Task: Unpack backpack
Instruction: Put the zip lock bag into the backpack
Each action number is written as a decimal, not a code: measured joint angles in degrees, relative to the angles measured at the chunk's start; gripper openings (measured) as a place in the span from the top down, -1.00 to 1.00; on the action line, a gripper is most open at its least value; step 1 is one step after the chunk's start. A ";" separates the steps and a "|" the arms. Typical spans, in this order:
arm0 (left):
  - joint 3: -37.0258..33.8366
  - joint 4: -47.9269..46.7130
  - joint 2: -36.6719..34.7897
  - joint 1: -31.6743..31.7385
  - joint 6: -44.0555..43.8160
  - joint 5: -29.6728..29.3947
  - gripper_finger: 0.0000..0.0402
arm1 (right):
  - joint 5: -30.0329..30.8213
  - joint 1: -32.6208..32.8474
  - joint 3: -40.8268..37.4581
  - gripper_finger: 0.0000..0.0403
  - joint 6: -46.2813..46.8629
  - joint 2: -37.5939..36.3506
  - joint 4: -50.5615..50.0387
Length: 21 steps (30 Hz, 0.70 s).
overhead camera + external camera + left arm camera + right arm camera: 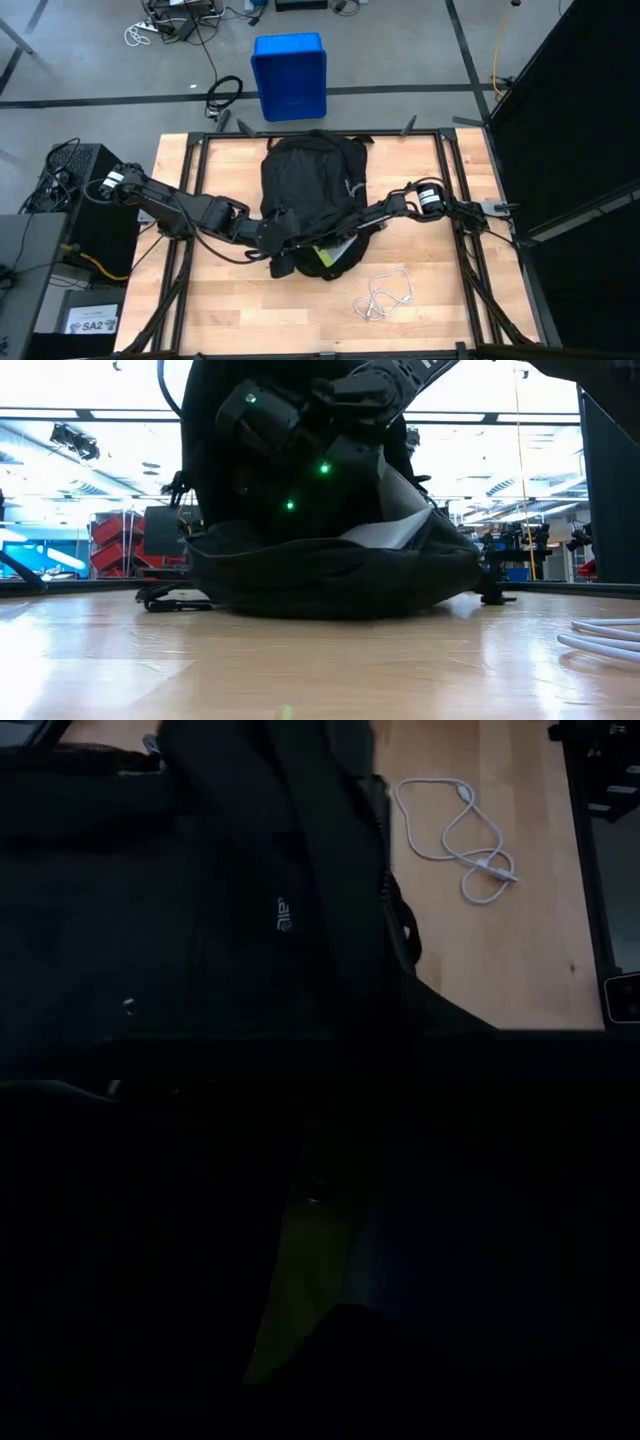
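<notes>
At the tabletop's centre the backpack (308, 195) lies flat, the left gripper (283, 262) and right gripper (325, 250) at its near-edge opening, fingers pressed together. Pulling blind could snag fabric, dragging the bag onto the white cable (383, 296).

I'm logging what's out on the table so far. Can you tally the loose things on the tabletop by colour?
Black: 1, the backpack
White: 1, the cable
Yellow-green: 1, an item showing at the backpack's opening
Total: 3
</notes>
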 joint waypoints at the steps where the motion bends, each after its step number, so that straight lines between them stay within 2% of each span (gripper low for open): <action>1: 0.01 0.00 0.00 0.00 0.36 -0.17 0.97 | -0.77 0.01 -0.04 1.00 -0.68 -0.08 0.50; 4: 0.25 -0.49 -0.14 0.01 0.45 -0.92 0.97 | -6.45 1.54 -0.11 1.00 -6.48 -0.83 3.14; 8: 0.39 -1.74 -0.28 0.02 0.46 -0.78 0.97 | -12.84 7.09 -0.13 1.00 -14.13 -1.63 4.55; 15: 0.17 -2.71 -0.13 -0.02 0.49 -1.64 0.97 | -12.83 18.95 0.30 1.00 -25.76 -9.68 0.54; 18: 0.12 -3.01 0.05 -0.09 0.64 -1.87 0.97 | -12.82 22.78 -0.06 1.00 -26.05 -10.09 -3.91; 21: 0.11 -3.04 -0.01 -0.07 0.64 -1.96 0.97 | -12.76 25.67 0.06 1.00 -21.25 -11.68 -11.44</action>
